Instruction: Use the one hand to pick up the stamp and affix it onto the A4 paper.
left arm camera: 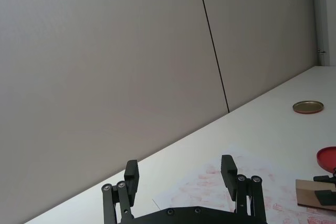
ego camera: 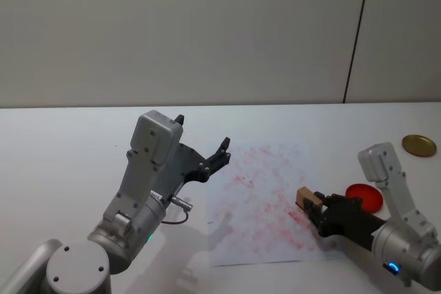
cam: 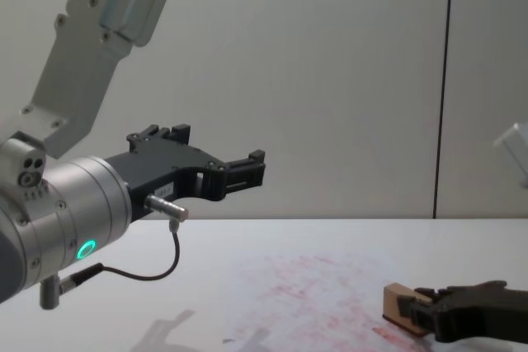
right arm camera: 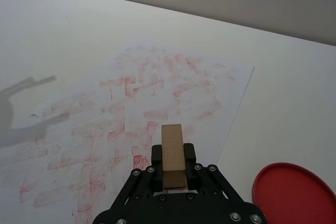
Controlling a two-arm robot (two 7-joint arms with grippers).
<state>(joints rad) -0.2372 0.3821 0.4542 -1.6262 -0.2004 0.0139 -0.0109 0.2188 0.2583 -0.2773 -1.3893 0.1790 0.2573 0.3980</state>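
Observation:
My right gripper [ego camera: 313, 204] is shut on the stamp [ego camera: 304, 196], a small tan wooden block [right arm camera: 171, 140] sticking out from between its black fingers [right arm camera: 190, 153]. It holds the block [cam: 400, 302] low over the right part of the A4 paper [ego camera: 265, 197]. I cannot tell whether the block touches the sheet. The paper [right arm camera: 131, 114] is white, lies flat on the table and is covered with faint red prints. My left gripper [ego camera: 203, 134] hangs open and empty [left arm camera: 179, 167], raised above the table by the paper's left edge.
A round red ink pad [ego camera: 364, 196] lies just right of the paper, close to the right gripper [right arm camera: 173, 163]. A flat gold lid [ego camera: 419, 145] sits farther back at the right. The white table [ego camera: 69, 142] meets a grey wall behind.

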